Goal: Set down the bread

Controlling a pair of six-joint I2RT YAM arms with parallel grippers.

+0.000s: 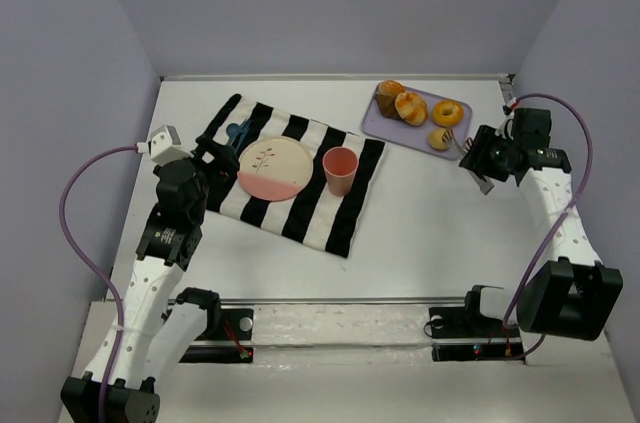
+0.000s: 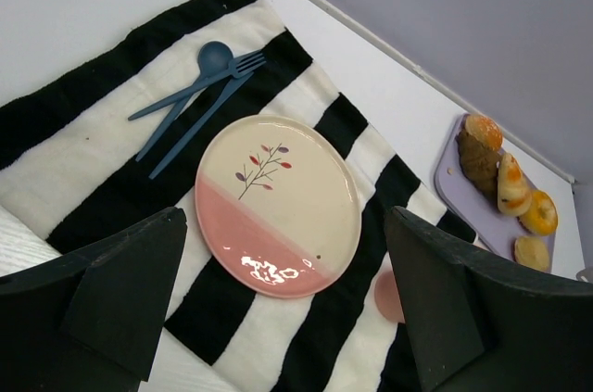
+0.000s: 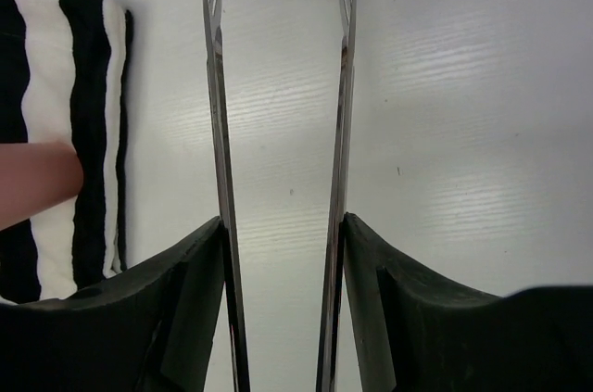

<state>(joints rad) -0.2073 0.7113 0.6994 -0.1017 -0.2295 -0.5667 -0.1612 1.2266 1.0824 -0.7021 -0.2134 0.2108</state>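
The white table (image 1: 430, 233) carries a black-and-white striped cloth (image 1: 300, 213) left of centre. A purple tray (image 1: 395, 130) sits at the upper right. On the cloth are a pink-and-cream plate (image 1: 270, 167) with nothing on it, a pink cup (image 1: 340, 171) just to its right, and blue cutlery (image 2: 199, 86) to the upper left.

All the bread (image 1: 411, 106) lies on the tray, so nothing has been picked yet. The left gripper (image 2: 287, 225) hangs just left of the plate with its fingers spread and nothing between them. The right gripper (image 3: 283, 221) clasps metal tongs (image 3: 219, 86); their arms stand apart, with the tips at the tray's near edge beside a small yellow piece (image 1: 439, 139).

The step looks like the approach. Next, the tongs should straddle one piece, squeeze it, and carry it left to the plate.
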